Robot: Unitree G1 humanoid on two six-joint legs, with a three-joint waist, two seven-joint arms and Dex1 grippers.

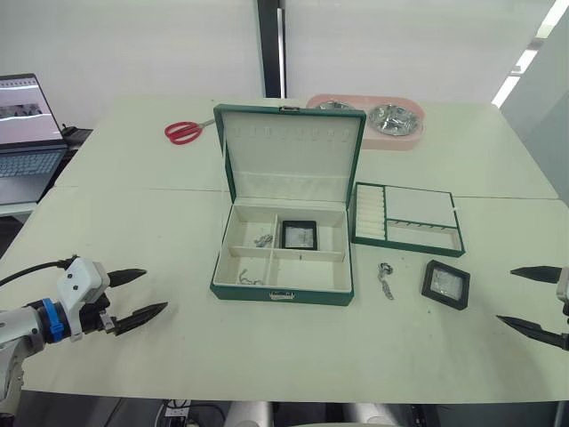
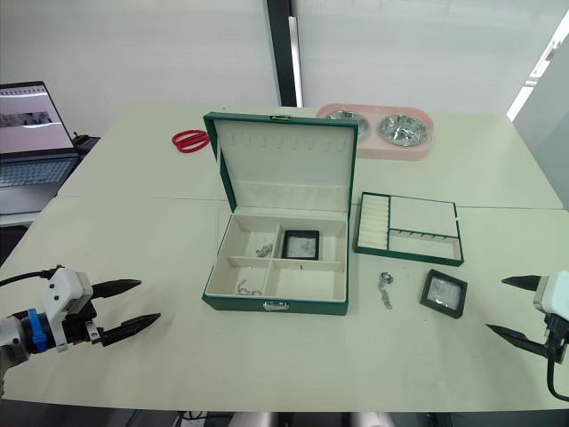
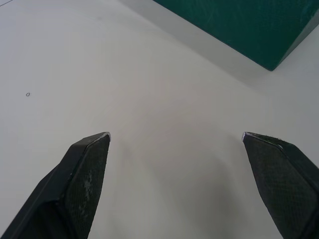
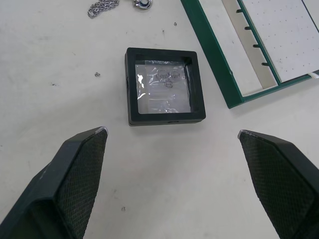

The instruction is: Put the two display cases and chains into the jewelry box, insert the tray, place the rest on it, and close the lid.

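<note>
The green jewelry box (image 1: 249,290) stands open mid-table, its lid (image 1: 289,151) upright behind it. One display case (image 1: 299,235) lies in its back right compartment. Thin chains lie in the back left (image 1: 262,239) and front left (image 1: 247,281) compartments. A third chain (image 1: 386,279) and the second display case (image 1: 445,284) lie on the table right of the box, in front of the tray (image 1: 407,218). My right gripper (image 4: 172,130) is open, just short of that case (image 4: 164,85). My left gripper (image 1: 156,290) is open and empty, left of the box (image 3: 249,25).
Red-handled scissors (image 1: 184,132) lie at the back left of the table, and a pink double pet bowl (image 1: 378,118) stands behind the lid. A laptop (image 1: 27,133) sits on a side desk at far left. The table's front edge runs well in front of both grippers.
</note>
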